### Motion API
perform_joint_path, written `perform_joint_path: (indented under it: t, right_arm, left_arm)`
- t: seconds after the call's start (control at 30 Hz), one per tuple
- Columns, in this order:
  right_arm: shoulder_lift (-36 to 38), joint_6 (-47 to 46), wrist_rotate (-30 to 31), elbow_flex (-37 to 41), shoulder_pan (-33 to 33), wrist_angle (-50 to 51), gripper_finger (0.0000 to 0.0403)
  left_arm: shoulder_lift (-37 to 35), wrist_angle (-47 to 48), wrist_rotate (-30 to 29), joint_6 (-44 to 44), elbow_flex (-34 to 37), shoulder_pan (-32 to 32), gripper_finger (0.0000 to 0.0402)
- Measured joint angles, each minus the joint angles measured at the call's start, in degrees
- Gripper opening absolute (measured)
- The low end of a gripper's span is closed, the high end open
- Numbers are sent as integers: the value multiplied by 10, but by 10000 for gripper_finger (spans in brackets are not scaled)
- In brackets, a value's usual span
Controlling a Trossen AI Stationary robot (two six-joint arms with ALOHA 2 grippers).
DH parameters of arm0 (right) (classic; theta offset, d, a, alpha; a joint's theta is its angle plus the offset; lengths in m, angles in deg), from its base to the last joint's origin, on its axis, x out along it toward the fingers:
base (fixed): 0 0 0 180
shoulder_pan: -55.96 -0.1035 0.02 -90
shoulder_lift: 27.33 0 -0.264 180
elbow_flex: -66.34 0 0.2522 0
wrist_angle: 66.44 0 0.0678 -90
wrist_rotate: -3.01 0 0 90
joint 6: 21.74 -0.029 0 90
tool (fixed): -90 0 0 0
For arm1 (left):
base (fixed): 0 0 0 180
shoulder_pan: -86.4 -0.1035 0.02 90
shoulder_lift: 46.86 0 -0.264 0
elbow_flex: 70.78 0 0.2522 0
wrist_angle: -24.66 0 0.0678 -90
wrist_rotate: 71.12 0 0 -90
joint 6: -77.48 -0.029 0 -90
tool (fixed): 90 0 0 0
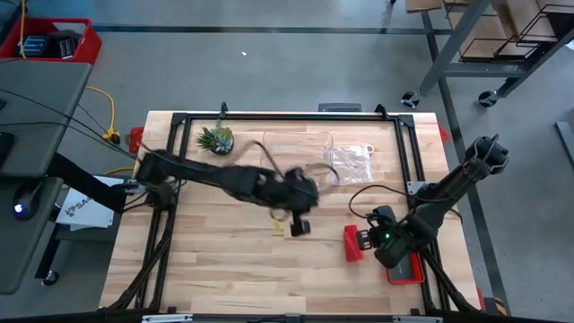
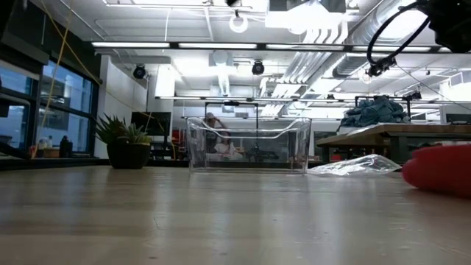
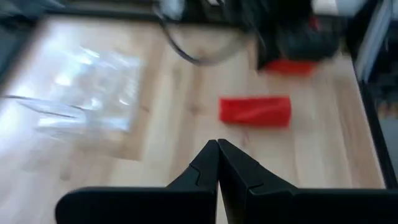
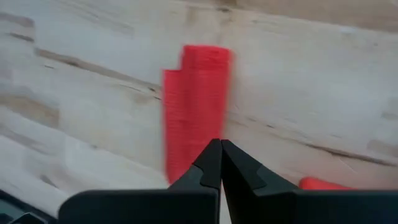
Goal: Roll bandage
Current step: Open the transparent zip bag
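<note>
- Closed on nothing, my right claw point(image 4: 220, 144) hovers just above the bandage point(image 4: 194, 109), ready to nudge it.
- Red and already a stubby roll, the bandage lies loose on the table point(image 1: 224, 269), so rolling looks nearly finished.
- Farther off, my left claw point(image 3: 217, 146) sweeps pinched empty over mid-table, near the plastic bag point(image 1: 352, 161).

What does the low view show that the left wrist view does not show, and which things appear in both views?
Only the low view shows the potted plant and the whole clear box standing on the table. Only the left wrist view shows the left tool, its fingers shut and holding nothing, and the right arm beyond the bandage. Both show the red bandage lying on the wood and the clear plastic bag.
</note>
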Motion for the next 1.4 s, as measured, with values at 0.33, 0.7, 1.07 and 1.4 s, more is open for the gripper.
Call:
perform_joint_path:
  t: [0.33,0.7,1.07,1.4]
  right_arm:
    - [17,61,82,0,77,50,5]
    - [30,385,71,0,389,116,145]
    - [31,614,17,28,712,-20,187]
    - [9,722,-106,33,837,-65,186]
  left_arm:
    - [-242,-99,-129,123,198,-8,1]
    - [-295,51,-134,277,266,-46,65]
    - [-275,25,-27,124,285,-212,177]
    - [-267,-241,243,160,439,-359,188]
